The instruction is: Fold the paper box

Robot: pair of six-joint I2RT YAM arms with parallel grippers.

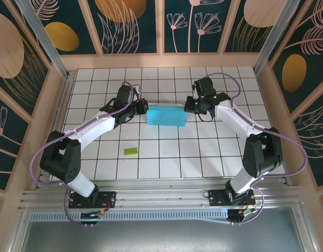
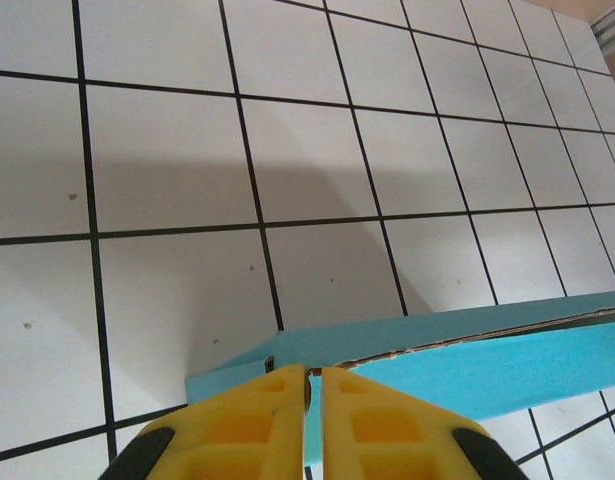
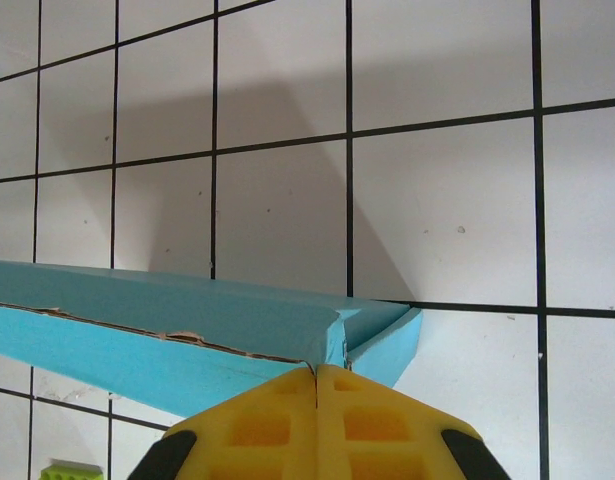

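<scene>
**Station check: paper box pinched at its right end only**

Surface and room: Your table is white tile with a black grid and is lightly speckled with marks. A wooden frame surrounds it, and the dark teal wall panels carry printed leaves and flowers. Aluminium rails run along the near edge, where both arm bases are bolted. A small green piece lies flat on the tiles, well apart from the box and nearer your left arm.

Fingers: On your left gripper, the yellow fingers stand almost together. A thin sliver of blue card sits in the slit between them, so they are around the box's end wall but not yet closed on it. On your right gripper, the fingers are pressed tight with only a hairline seam. The box's corner edge runs straight into that seam.

Task item: The paper box sits mid-table as a shallow blue rectangle directly between the two grippers. Your left gripper is at its left end and your right gripper at its right end. The right wrist view shows a rough, slightly torn edge along the top of the long wall.
</scene>
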